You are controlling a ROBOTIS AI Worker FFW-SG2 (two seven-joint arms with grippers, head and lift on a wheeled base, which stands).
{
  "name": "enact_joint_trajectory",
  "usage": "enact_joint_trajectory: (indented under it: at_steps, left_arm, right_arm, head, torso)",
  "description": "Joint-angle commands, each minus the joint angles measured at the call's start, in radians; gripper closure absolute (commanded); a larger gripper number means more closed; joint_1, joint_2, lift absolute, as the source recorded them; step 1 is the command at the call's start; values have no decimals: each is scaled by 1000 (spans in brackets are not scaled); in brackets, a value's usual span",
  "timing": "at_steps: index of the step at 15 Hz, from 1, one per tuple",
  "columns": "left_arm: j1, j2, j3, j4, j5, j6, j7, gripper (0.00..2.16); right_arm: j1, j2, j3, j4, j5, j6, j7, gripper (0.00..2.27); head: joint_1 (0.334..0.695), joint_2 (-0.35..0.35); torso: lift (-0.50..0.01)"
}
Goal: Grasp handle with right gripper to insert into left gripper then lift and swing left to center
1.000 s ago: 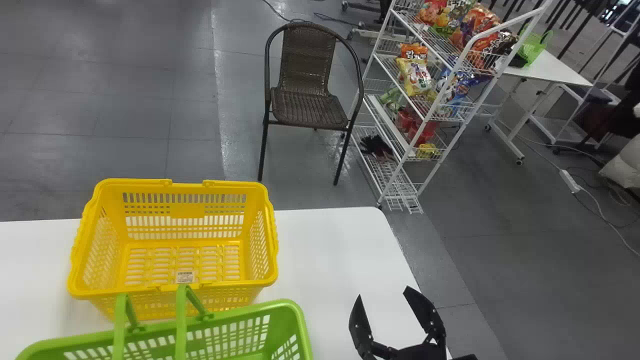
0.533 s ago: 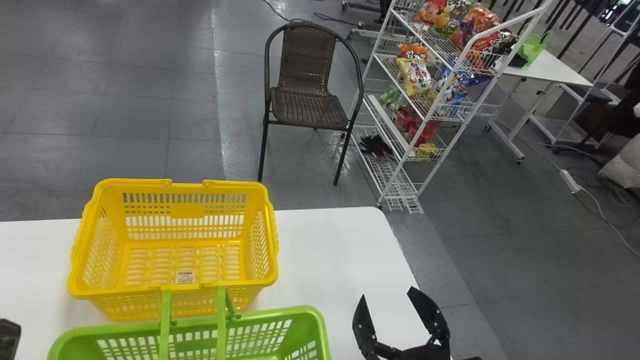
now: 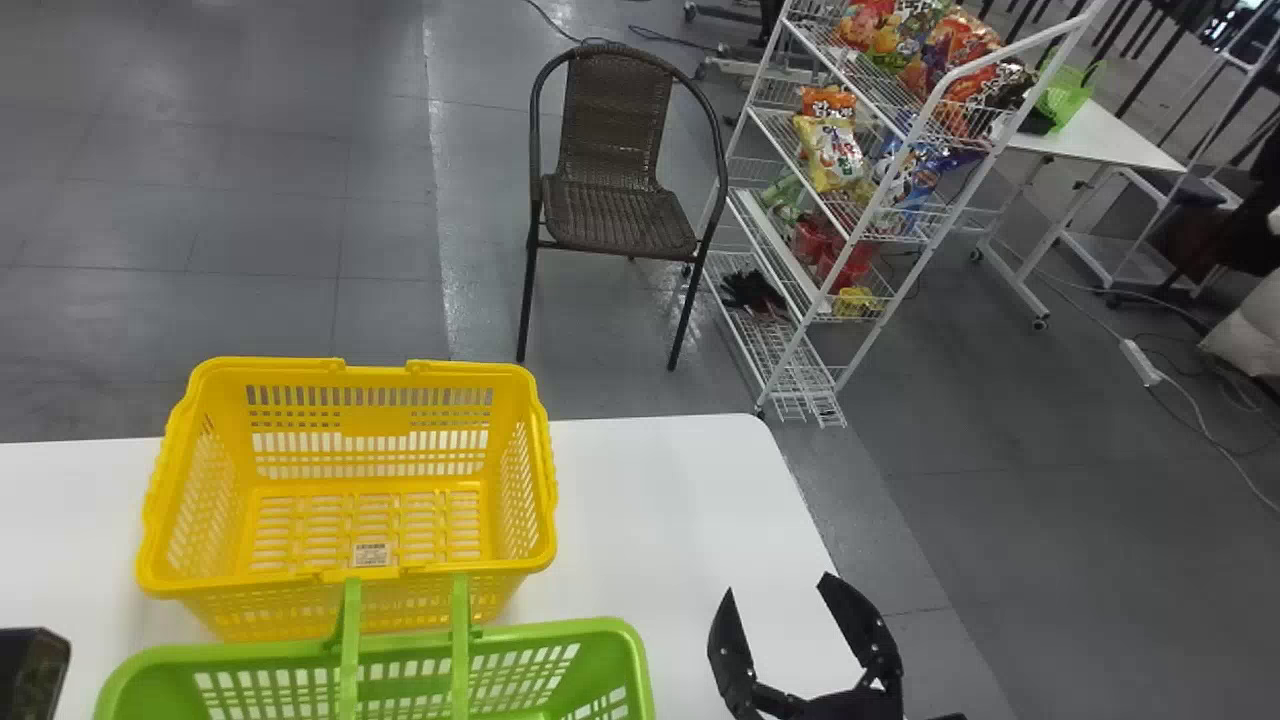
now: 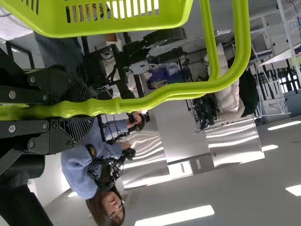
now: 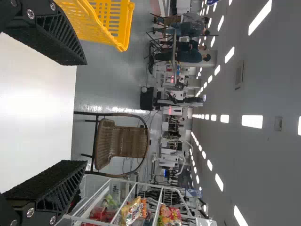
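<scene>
Green bskt [image 3: 240, 655] has slid R since the first frame, handle [image 3: 460, 650] going w/ it, and a dark part [image 3: 35, 665] has come in at the head view's L edge! L hand [image 4: 77, 109] is pinching that handle, fingers closed on both sides. Green bskt's low in the head view, nearer the robot than the yellow bskt [image 3: 250, 582], which sits upright on the white surface [image 3: 650, 520]. R hand [image 3: 776, 583]: fingers spread wide, out over the surface's R side. Chair [image 3: 615, 215] + snack rack [image 3: 843, 260] beyond.
</scene>
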Motion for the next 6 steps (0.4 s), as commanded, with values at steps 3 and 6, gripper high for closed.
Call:
enact_joint_trajectory:
  at_steps: [3,6]
  left_arm:
    - [0,-1,-3,3,0,1,0,1798]
    - [-2,-2,-3,6,0,1,0,1794]
  right_arm:
    - [1,1,0,0,0,-4,1,60]
    - [1,1,0,0,-3,-7,4,60]
  head:
    - [695,-350]
    - [695,-350]
  torso:
    - [0]
    - [0]
